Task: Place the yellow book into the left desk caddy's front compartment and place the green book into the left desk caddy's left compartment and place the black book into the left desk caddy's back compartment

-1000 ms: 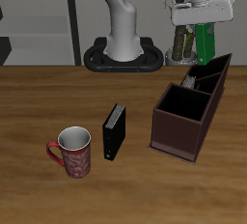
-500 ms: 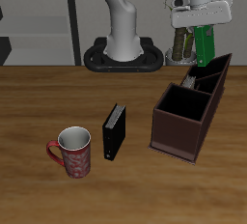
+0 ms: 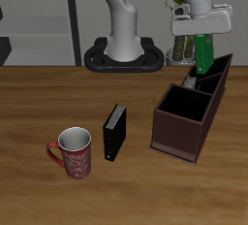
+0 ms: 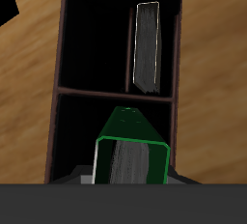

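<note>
No writing reads anywhere. A patterned red mug [image 3: 74,152] stands on the wood-grain table [image 3: 39,103], then the upright matte black book [image 3: 113,132]. The maroon left desk caddy [image 3: 174,132] holds the yellow book [image 4: 147,46]. Above it, the gripper [image 3: 201,37] clamps the glossy green book [image 3: 203,53].

Your gripper [image 3: 202,30] holds the green book [image 3: 203,52] above the left desk caddy [image 3: 190,108]. The section beneath is open; the neighbouring one holds the yellow book [image 4: 147,46]. Partition walls bound the opening closely.
</note>
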Robot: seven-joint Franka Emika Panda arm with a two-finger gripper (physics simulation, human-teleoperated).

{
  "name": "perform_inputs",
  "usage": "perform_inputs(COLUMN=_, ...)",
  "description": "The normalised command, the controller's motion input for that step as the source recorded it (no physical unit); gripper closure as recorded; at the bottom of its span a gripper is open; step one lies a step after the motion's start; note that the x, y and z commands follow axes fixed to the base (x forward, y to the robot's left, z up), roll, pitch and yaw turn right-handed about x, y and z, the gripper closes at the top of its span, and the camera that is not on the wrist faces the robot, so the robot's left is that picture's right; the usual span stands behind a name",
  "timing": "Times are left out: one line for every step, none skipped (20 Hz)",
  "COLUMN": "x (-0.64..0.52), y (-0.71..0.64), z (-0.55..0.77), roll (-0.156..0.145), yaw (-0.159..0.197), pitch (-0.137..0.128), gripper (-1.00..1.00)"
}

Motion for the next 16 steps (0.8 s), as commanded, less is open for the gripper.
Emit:
perform_inputs(x=-0.04, y=0.09, z=-0.25, roll=0.038, yaw=0.004, pitch=0.057, gripper=1.00)
perform_inputs(x=-0.04, y=0.16, z=-0.23, roll=0.039, yaw=0.002, pitch=0.061, gripper=1.00)
perform_inputs(x=-0.01, y=0.13, z=-0.28, roll=0.034, yaw=0.009, pitch=0.052, gripper=1.00)
perform_inputs(x=-0.04, y=0.06, z=-0.21, roll=-0.003, yaw=0.001, pitch=0.030, gripper=1.00)
perform_inputs(x=0.00, y=0.05, z=-0.23, roll=0.025, yaw=0.000, pitch=0.032, gripper=1.00)
perform_inputs(x=0.00, y=0.02, z=-0.25, roll=-0.004, yaw=-0.016, pitch=0.047, gripper=1.00)
perform_inputs(x=0.04, y=0.09, z=-0.25, roll=0.050, yaw=0.036, pitch=0.030, gripper=1.00)
perform_inputs(x=0.07, y=-0.02, z=-0.27, roll=-0.024, yaw=-0.042, pitch=0.068, gripper=1.00)
perform_inputs(x=0.02, y=0.04, z=-0.17, roll=0.025, yaw=0.012, pitch=0.025, gripper=1.00)
perform_inputs(x=0.05, y=0.02, z=-0.25, roll=0.009, yaw=0.021, pitch=0.031, gripper=1.00)
perform_inputs(x=0.06, y=0.03, z=-0.25, roll=-0.011, yaw=0.001, pitch=0.041, gripper=1.00)
perform_inputs(x=0.09, y=0.09, z=-0.24, roll=0.031, yaw=-0.009, pitch=0.068, gripper=1.00)
perform_inputs(x=0.05, y=0.07, z=-0.24, roll=0.011, yaw=-0.002, pitch=0.047, gripper=1.00)
perform_inputs(x=0.05, y=0.13, z=-0.18, roll=0.021, yaw=0.038, pitch=0.008, gripper=1.00)
perform_inputs(x=0.06, y=0.09, z=-0.23, roll=0.010, yaw=0.010, pitch=0.049, gripper=1.00)
perform_inputs(x=0.09, y=0.08, z=-0.21, roll=0.034, yaw=-0.011, pitch=0.057, gripper=1.00)
